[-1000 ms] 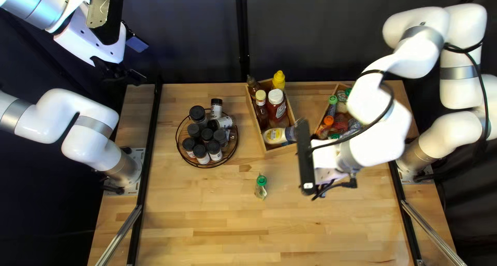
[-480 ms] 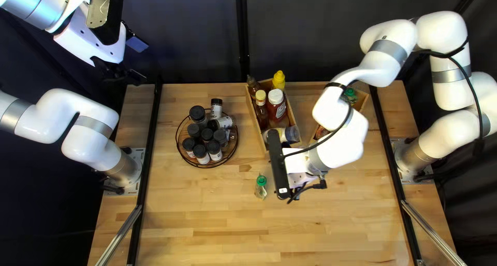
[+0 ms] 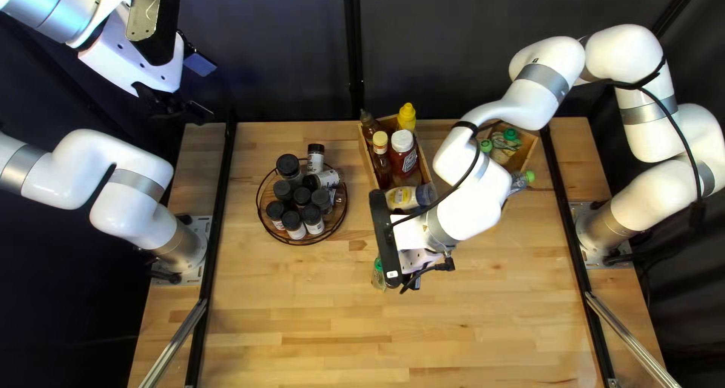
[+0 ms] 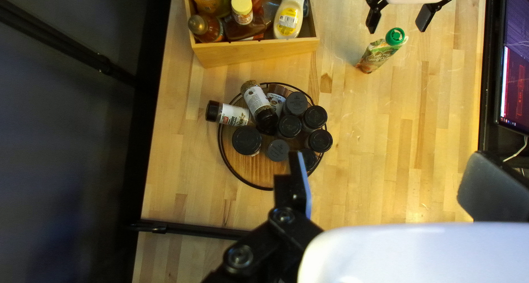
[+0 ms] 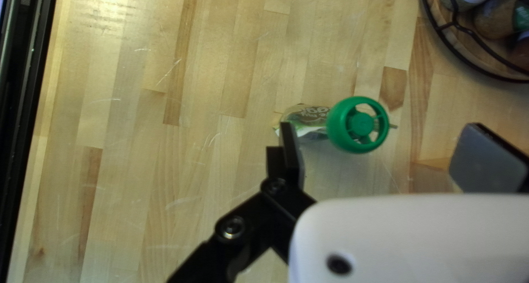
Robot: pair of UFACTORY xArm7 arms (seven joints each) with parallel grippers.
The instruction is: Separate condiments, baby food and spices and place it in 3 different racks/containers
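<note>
- Near the middle of the table, a green-capped pouch [image 4: 380,52] stands loose, apart from the racks, apparently baby food awaiting sorting.
- Beside it, the right gripper [image 5: 380,142] is released and empty, its fingers parted with the green cap [image 5: 359,124] ahead of them, presumably to pinch the pouch high and lift it upright.
- Across the table, the spice jars [image 4: 247,141] crowd a round rack [image 4: 262,174], its wire rim keeping them together; one leans outward over the edge and could roll off if bumped.
- Between the other two containers, a wooden box [image 4: 253,54] takes the condiments, tall bottles [image 3: 381,157] upright, perhaps to save room.
- Partly behind the right arm [image 3: 472,184], a second box [image 3: 521,161] holds more capped pouches [image 3: 502,148], likely the loose one's destination.
- Up and clear of the work, the left gripper [image 4: 388,164] is also released, holding nothing, probably parked to give its partner room.
</note>
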